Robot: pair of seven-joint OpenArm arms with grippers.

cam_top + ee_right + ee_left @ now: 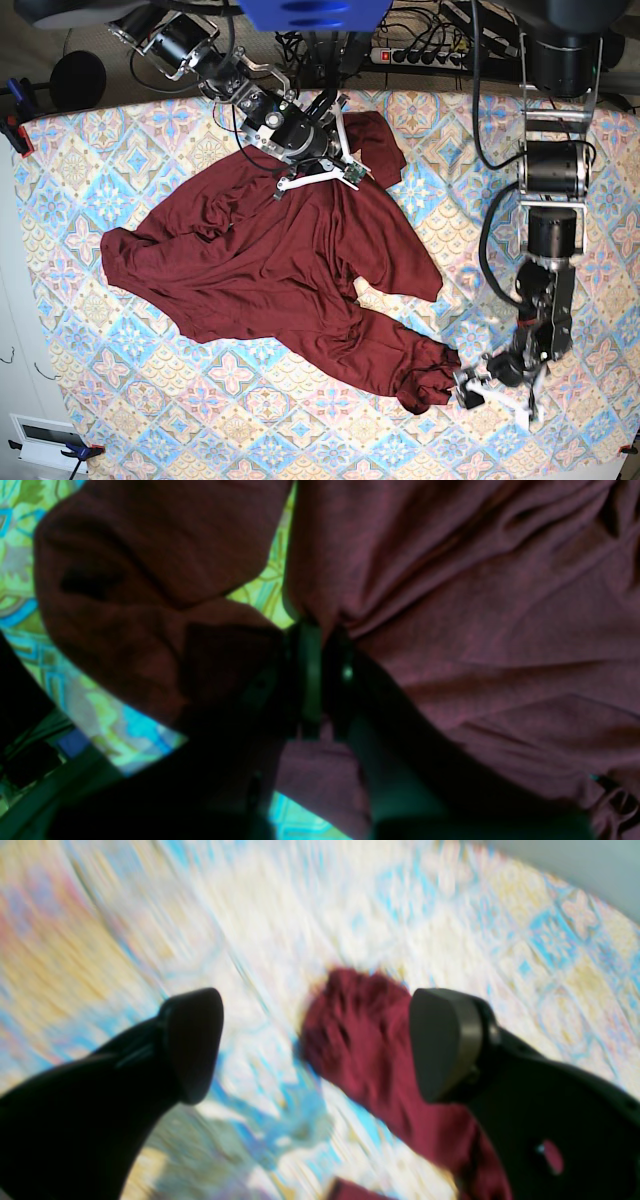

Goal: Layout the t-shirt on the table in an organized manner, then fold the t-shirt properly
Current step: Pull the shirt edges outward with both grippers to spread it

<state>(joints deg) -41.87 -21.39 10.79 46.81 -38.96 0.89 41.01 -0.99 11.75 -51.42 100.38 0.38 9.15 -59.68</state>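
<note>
The dark maroon t-shirt (pixel 270 270) lies crumpled and spread across the middle of the patterned table (pixel 100 130). My right gripper (pixel 340 168) is at the shirt's far edge. In the right wrist view this gripper (pixel 320 645) is shut on a bunched fold of t-shirt (pixel 475 605) fabric. My left gripper (pixel 466 388) hovers by the sleeve end at the near right. In the blurred left wrist view it (pixel 317 1045) is open, with nothing pinched. The sleeve cuff (pixel 360 1035) lies on the cloth below, between the fingers (pixel 192 1040) and closer to the right one.
Cables and a power strip (pixel 430 50) run behind the table's far edge. A clamp (pixel 15 130) grips the left edge, and a white box (pixel 40 435) sits off the near left corner. Bare patterned cloth (pixel 590 200) shows to the right of the shirt.
</note>
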